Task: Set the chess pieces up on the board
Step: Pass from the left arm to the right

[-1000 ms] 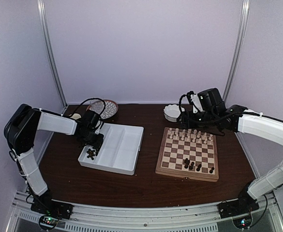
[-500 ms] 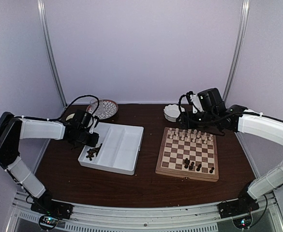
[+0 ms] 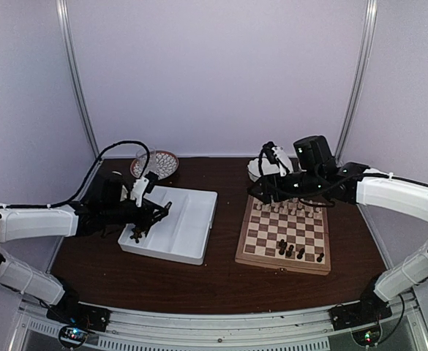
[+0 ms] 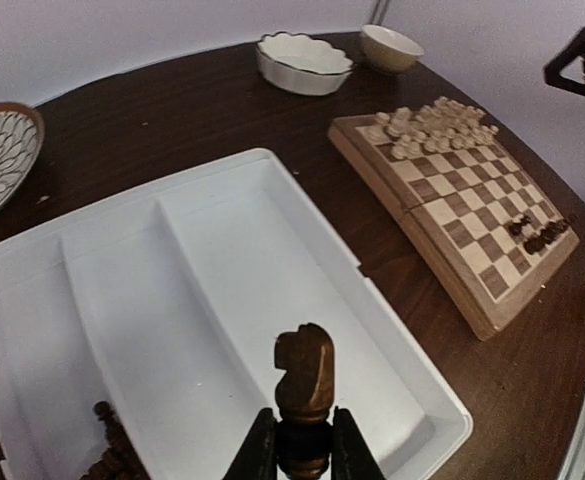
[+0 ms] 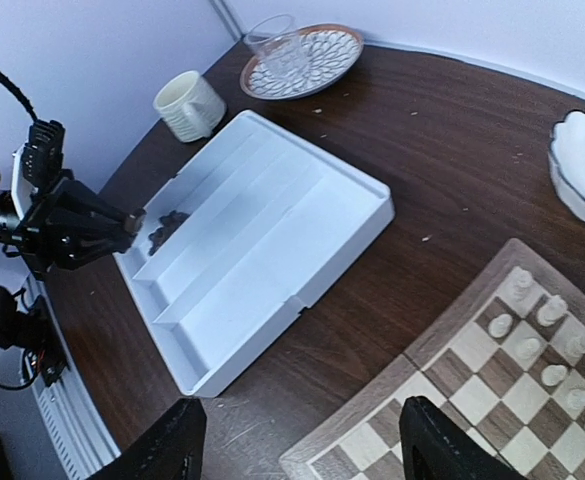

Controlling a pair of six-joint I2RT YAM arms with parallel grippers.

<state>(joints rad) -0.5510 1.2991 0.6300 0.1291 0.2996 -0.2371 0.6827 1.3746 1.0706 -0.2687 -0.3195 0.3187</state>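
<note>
Brown table (image 3: pixel 221 285); gripped knight (image 4: pixel 305 365) recognisable only from left wrist.

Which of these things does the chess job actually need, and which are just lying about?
In the job: knight in the left tool, dark pieces in the tray, board.
Lying about: plate, glass, mug, white bowl, tan bowl.

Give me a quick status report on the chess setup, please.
Left claw shut on dark knight, above white tray. Right claw open, by corner of board. Nothing between tray and board.
</note>
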